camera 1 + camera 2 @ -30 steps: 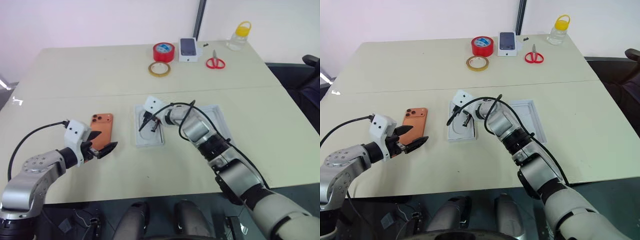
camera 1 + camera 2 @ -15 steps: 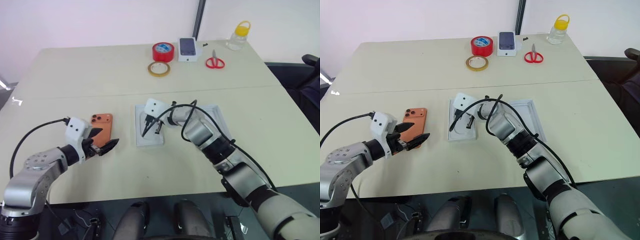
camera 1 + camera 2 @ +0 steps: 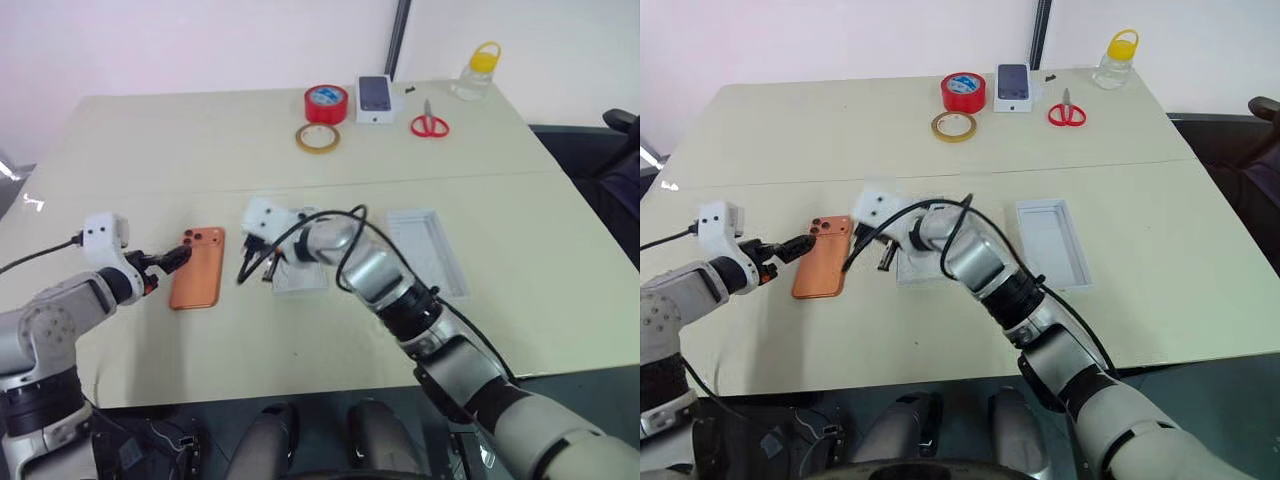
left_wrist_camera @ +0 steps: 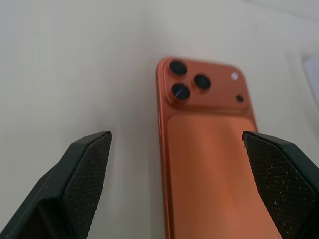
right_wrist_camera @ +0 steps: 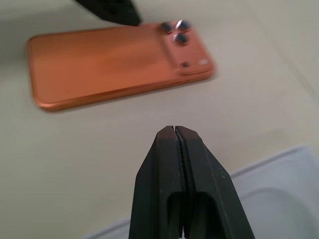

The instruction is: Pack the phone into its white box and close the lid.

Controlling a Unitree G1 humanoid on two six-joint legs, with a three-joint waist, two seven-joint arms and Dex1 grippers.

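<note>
On the tabletop (image 3: 300, 150): phone (image 3: 197, 267) lies flat, unpacked.
Left gripper (image 4: 174, 179), fingers apart, has swung alongside it; right gripper (image 3: 243, 272), fingers together, has left the white box (image 3: 298, 275).

No readable text or labels anywhere

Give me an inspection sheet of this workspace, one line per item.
Surface: cream table.
Job's things: orange phone lying back up; white box and lid to its right, both without the phone.
Clutter: red tape roll, tan tape ring, small box with dark phone, red scissors, yellow-capped jar.
Grippers: left gripper open over the phone; right gripper shut, holding nothing.
Cables: black cables along both arms.
Surroundings: pale wall.
</note>
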